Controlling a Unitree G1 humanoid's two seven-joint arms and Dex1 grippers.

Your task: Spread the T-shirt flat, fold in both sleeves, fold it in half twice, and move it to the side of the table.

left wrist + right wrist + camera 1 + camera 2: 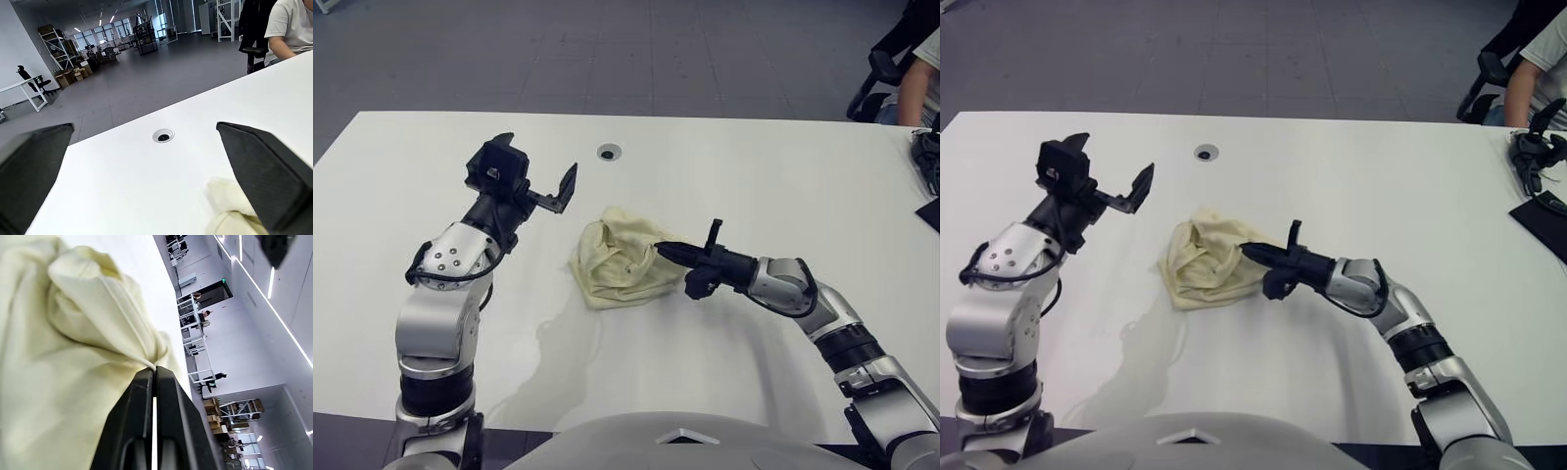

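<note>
Pale-yellow cloth is pinched between the clenched fingers (137,423) of the right gripper (658,248), at the near-right edge of the T-shirt (612,262), which lies bunched at the middle of the table (773,176). The left gripper (536,168) hangs released, jaws wide, just left of the heap. We judge spreading is in hand: pull low and outward, and anchor the opposite edge with the left gripper, or the heap merely drags.

Round grommet hole (1205,152); black device (1533,157), flat dark pad (1542,223) beside it
</note>
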